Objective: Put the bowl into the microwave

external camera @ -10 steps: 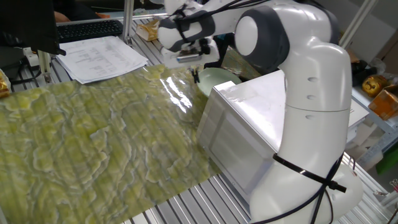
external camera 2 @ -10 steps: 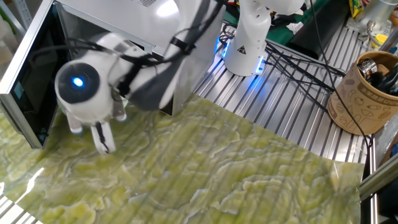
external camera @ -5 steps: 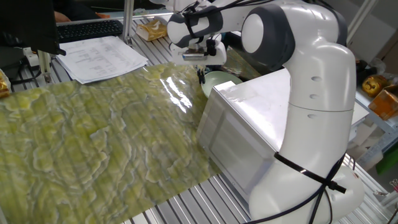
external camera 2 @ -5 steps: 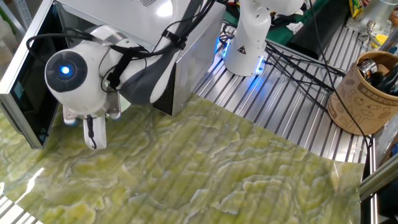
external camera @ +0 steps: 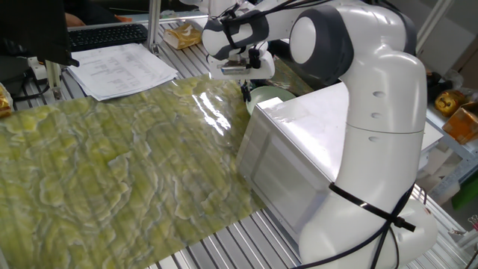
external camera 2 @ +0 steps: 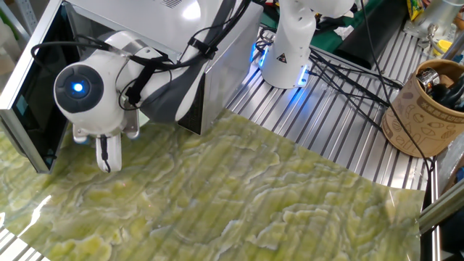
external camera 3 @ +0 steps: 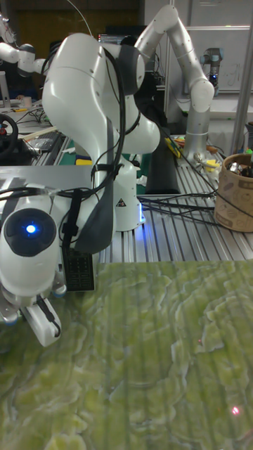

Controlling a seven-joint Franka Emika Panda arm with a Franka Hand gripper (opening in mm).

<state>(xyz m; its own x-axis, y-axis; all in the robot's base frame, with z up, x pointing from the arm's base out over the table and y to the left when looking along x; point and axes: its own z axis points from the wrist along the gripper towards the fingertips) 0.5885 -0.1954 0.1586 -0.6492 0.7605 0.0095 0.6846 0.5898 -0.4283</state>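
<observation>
Your claw (external camera: 244, 90) looks pressed together, pinching the bowl's rim at the microwave (external camera: 299, 149) mouth. Expect glossy, slippery, breakable ware; keep pinching its rim.

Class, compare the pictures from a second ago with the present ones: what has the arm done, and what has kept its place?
The gripper turned a little, still tilted, in front of the microwave, moving the bowl along with it. It kept hold of the rim. The microwave with its open door and the green mat stayed put.
</observation>
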